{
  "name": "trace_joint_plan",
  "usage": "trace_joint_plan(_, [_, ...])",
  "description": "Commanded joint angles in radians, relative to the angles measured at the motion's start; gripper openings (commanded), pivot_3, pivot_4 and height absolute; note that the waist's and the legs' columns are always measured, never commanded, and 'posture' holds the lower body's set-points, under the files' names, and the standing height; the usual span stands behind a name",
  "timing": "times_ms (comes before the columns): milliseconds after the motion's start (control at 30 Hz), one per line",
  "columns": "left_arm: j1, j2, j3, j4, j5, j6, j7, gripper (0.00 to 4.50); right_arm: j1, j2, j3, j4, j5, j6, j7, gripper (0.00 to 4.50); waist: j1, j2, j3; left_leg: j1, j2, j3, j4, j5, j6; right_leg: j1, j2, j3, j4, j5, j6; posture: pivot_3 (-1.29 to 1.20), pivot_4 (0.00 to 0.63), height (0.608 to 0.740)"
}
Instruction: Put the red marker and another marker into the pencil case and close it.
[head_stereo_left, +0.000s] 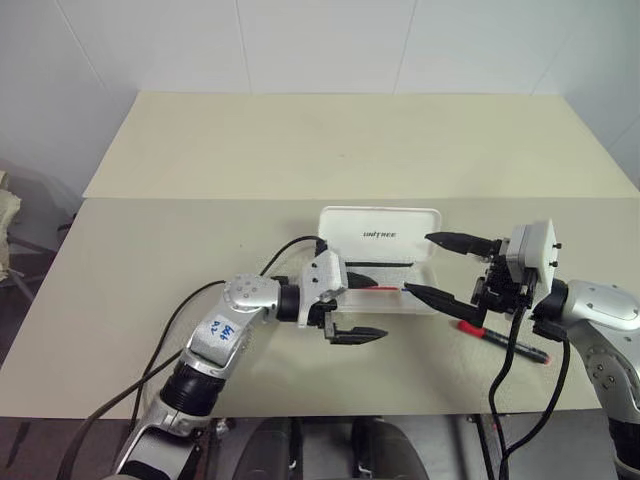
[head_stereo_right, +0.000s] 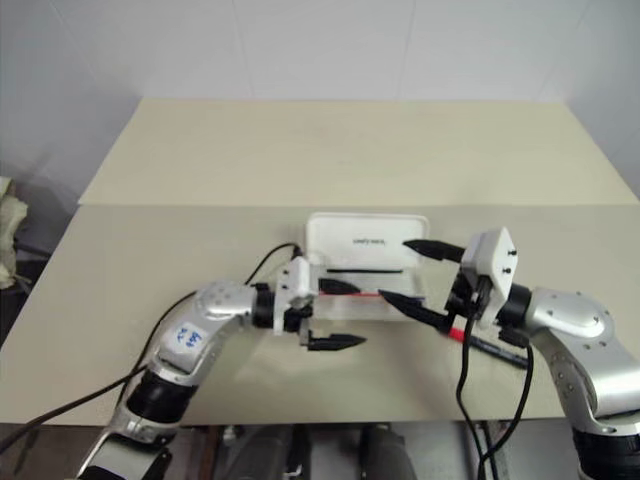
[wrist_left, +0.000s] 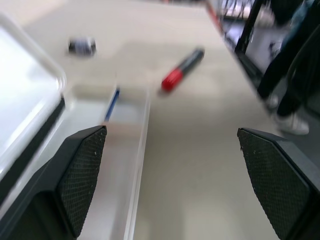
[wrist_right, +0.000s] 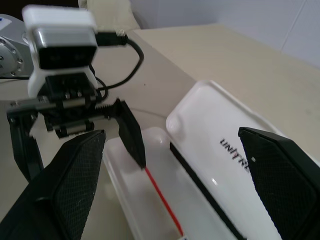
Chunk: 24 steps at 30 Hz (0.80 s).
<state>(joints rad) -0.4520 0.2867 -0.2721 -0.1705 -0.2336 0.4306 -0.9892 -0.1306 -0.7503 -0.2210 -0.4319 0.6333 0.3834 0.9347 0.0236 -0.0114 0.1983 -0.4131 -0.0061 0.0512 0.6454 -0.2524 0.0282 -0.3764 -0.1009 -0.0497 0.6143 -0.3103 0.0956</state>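
The pencil case (head_stereo_left: 429, 301) lies open mid-table, its white lid (head_stereo_left: 380, 233) with dark print leaning back and a thin red line inside the tray. The red marker (head_stereo_left: 500, 340), red cap and black barrel, lies on the table just right of the case, also seen as the red marker (wrist_left: 182, 70). My left gripper (head_stereo_left: 362, 308) is open at the case's left end, one finger over the tray and the other in front of the case. Open too, my right gripper (head_stereo_left: 420, 264) hovers over the case's right end, nothing between its fingers. Another marker is hidden.
The tan table (head_stereo_left: 200, 250) has a seam line behind the case and free room to the left and back. Cables trail from both arms. A small dark blurred object (wrist_left: 81, 46) sits beyond the tray. A person's legs (wrist_left: 285, 60) stand past the table's front edge.
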Motion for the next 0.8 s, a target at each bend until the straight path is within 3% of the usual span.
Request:
trace_joint_plan(33, [0.014, -0.006, 0.021, -0.055, -0.056, -0.029, -0.001, 4.49, 0.023, -0.025, -0.069, -0.046, 0.011, 0.006, -0.023, 4.50, 0.000, 0.000, 0.000, 0.000, 0.000, 0.000, 0.000, 0.000, 0.000, 0.000, 0.000, 0.000, 0.000, 0.000, 0.000, 0.00, 0.150, 0.740])
trace_joint_plan(200, [0.056, 0.006, 0.037, -0.061, -0.123, -0.052, -0.043, 4.49, 0.128, -0.036, -0.154, -0.070, -0.083, 0.066, -0.170, 4.50, 0.001, 0.000, 0.000, 0.000, 0.000, 0.000, -0.001, 0.000, 0.000, 0.000, 0.000, 0.000, -0.001, 0.000, 0.000, 0.00, 0.150, 0.740])
trace_joint_plan(467, [0.061, 0.001, 0.070, -0.050, -0.212, -0.097, -0.088, 4.49, 0.377, -0.002, -0.307, -0.234, -0.073, 0.190, -0.273, 4.50, 0.004, 0.003, 0.000, -0.001, 0.000, 0.000, -0.002, 0.000, 0.000, 0.000, 0.000, -0.001, -0.003, 0.000, 0.000, 0.00, 0.150, 0.740])
trace_joint_plan(533, [0.056, 0.020, 0.082, -0.044, -0.228, -0.102, -0.113, 4.49, 0.461, 0.013, -0.355, -0.284, -0.011, 0.186, -0.216, 4.50, 0.003, 0.004, -0.001, -0.001, 0.000, 0.000, -0.003, 0.000, 0.000, 0.000, 0.001, -0.001, -0.003, 0.000, 0.000, 0.00, 0.150, 0.740])
trace_joint_plan(667, [0.034, 0.073, 0.109, -0.033, -0.256, -0.108, -0.175, 4.49, 0.653, -0.062, -0.405, -0.278, -0.041, 0.056, 0.063, 4.50, 0.000, 0.005, -0.001, 0.000, 0.000, 0.001, -0.002, 0.000, 0.000, 0.001, 0.002, 0.000, -0.003, 0.000, 0.001, 0.00, 0.150, 0.740])
trace_joint_plan(800, [0.000, 0.140, 0.139, -0.016, -0.270, -0.112, -0.230, 4.49, 0.632, -0.121, -0.426, -0.123, -0.057, 0.009, 0.155, 4.50, -0.003, 0.004, -0.001, 0.001, 0.001, 0.001, 0.000, 0.000, 0.000, 0.003, 0.003, 0.001, -0.003, 0.001, 0.001, 0.00, 0.150, 0.740])
